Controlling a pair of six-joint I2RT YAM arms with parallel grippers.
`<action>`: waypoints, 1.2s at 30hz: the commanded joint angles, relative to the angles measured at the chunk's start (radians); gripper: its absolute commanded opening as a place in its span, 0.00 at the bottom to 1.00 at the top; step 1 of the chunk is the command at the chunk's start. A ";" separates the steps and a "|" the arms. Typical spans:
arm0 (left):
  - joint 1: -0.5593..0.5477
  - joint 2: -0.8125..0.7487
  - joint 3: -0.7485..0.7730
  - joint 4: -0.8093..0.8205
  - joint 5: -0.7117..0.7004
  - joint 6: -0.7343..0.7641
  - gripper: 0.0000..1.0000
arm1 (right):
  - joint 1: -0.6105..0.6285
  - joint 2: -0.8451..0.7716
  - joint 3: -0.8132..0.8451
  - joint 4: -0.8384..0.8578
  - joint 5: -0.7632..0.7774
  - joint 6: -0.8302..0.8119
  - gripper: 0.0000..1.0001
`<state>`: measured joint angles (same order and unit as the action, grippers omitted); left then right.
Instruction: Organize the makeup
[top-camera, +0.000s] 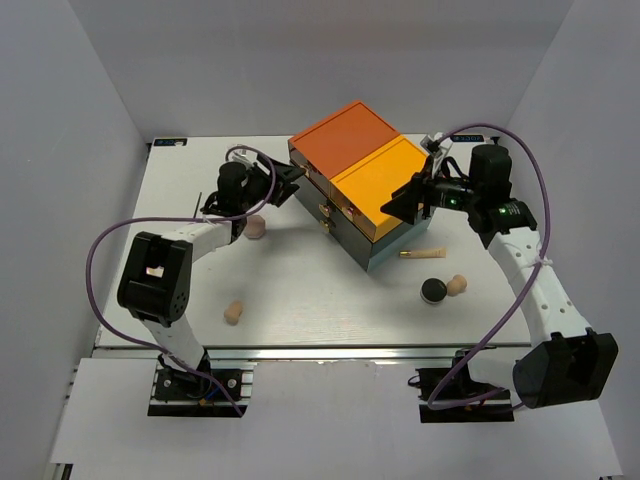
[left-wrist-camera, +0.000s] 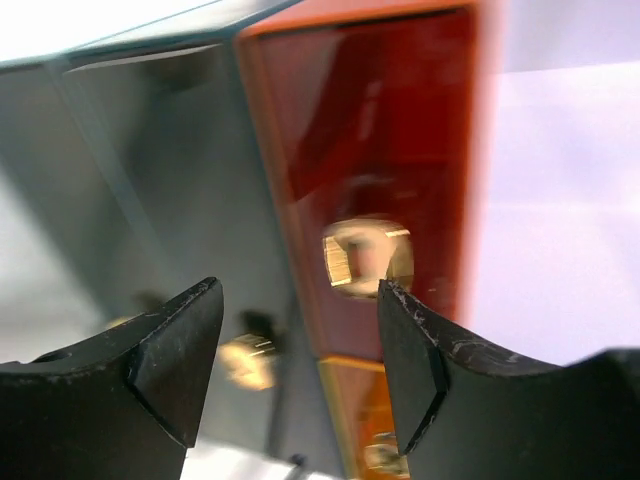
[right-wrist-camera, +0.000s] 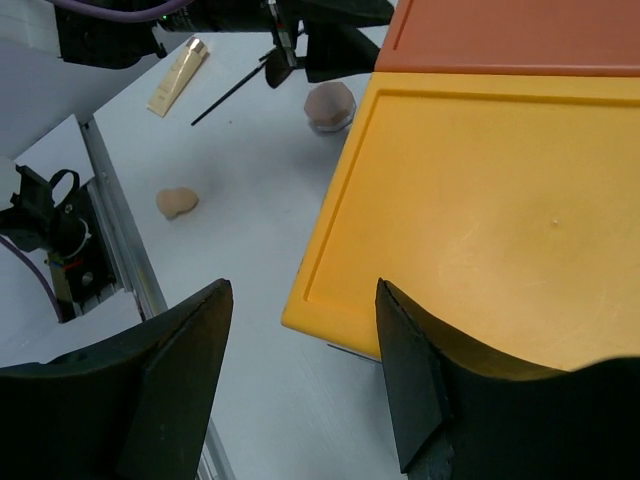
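- Beige foam sponges (top-camera: 233, 312), round black compact (top-camera: 433, 291), gold-tipped tube (top-camera: 421, 254) lie scattered on the white table (top-camera: 330, 300) — light, squashy; pinch mid-body
- Your left gripper (left-wrist-camera: 298, 295) gapes at the brass knob (left-wrist-camera: 367, 257), right gripper (right-wrist-camera: 302, 290) gapes empty

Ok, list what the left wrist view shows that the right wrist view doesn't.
Only left wrist: a gold knob on an orange drawer front, just ahead of the open left gripper. Only right wrist: the yellow top, a beige tube, a thin black stick, a sponge, a puff and the open right gripper. Both: the orange part of the drawer box.
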<state>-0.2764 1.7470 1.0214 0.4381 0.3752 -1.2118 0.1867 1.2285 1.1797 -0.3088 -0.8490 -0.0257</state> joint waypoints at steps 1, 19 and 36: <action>0.008 -0.015 -0.007 0.168 -0.022 -0.117 0.72 | -0.010 -0.027 -0.020 0.040 -0.070 -0.006 0.65; -0.032 0.115 0.077 0.209 0.002 -0.144 0.60 | -0.027 -0.027 -0.014 0.025 -0.058 -0.026 0.66; 0.058 -0.179 -0.124 0.050 -0.068 0.015 0.22 | -0.032 -0.024 -0.037 0.014 -0.053 -0.056 0.67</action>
<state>-0.2413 1.6562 0.9035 0.5964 0.3107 -1.3098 0.1581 1.2171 1.1587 -0.3008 -0.8928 -0.0631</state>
